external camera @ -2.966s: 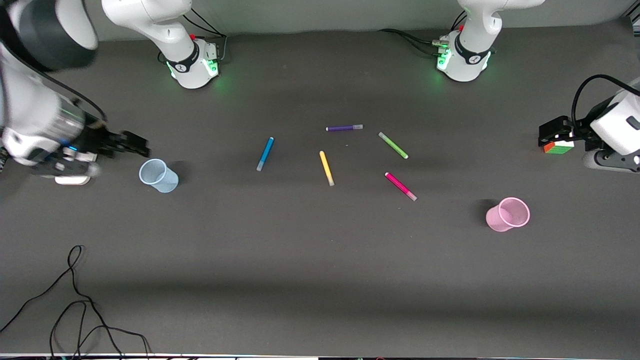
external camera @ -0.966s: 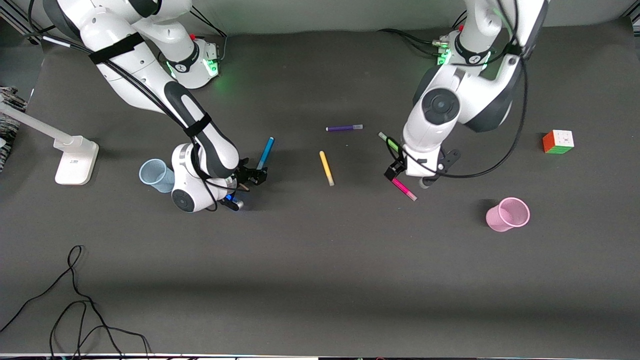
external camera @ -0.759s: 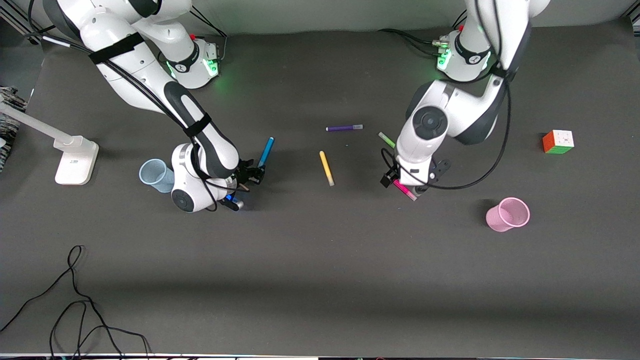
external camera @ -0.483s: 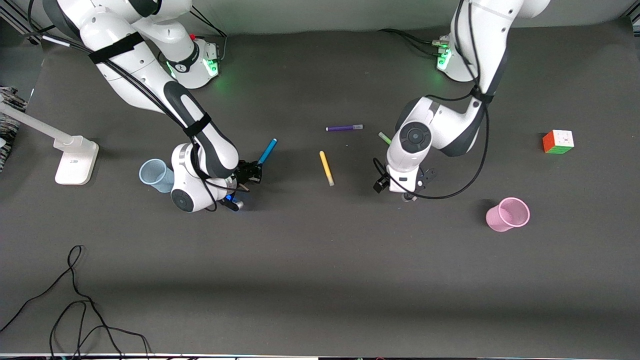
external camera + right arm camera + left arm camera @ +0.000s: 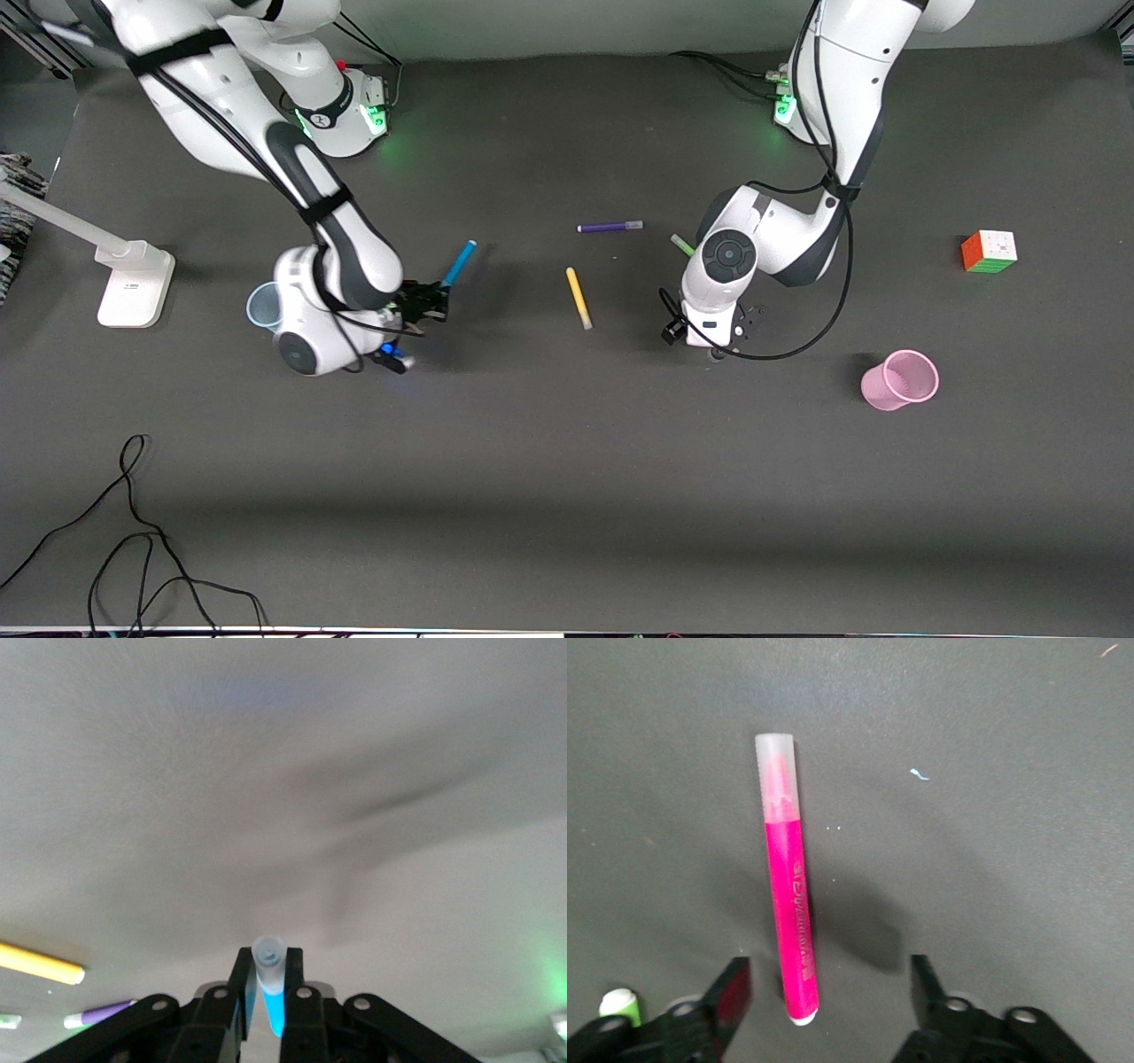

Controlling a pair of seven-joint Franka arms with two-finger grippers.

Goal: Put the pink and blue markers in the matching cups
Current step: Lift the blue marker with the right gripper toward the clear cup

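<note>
My right gripper (image 5: 431,299) is shut on the sky-blue marker (image 5: 458,263) and holds it tilted above the table, beside the pale blue cup (image 5: 260,306), which my right wrist partly hides. In the right wrist view the marker (image 5: 275,1014) sits between the closed fingers of the gripper (image 5: 267,961). My left gripper (image 5: 714,347) is low over the pink marker, which my wrist hides in the front view. In the left wrist view the pink marker (image 5: 786,895) lies flat on the table between the open jaws of the gripper (image 5: 824,992), nearer one finger. The pink cup (image 5: 899,379) stands toward the left arm's end.
A yellow marker (image 5: 578,298), a purple marker (image 5: 609,227) and a green marker (image 5: 680,245), partly under my left arm, lie mid-table. A colour cube (image 5: 989,251) sits at the left arm's end, a white lamp base (image 5: 133,283) at the right arm's end. A black cable (image 5: 133,532) lies near the front edge.
My right gripper has closed on the blue marker and begun to lift it. My left gripper has moved over the pink marker and come down around it, hiding it in the front view.
</note>
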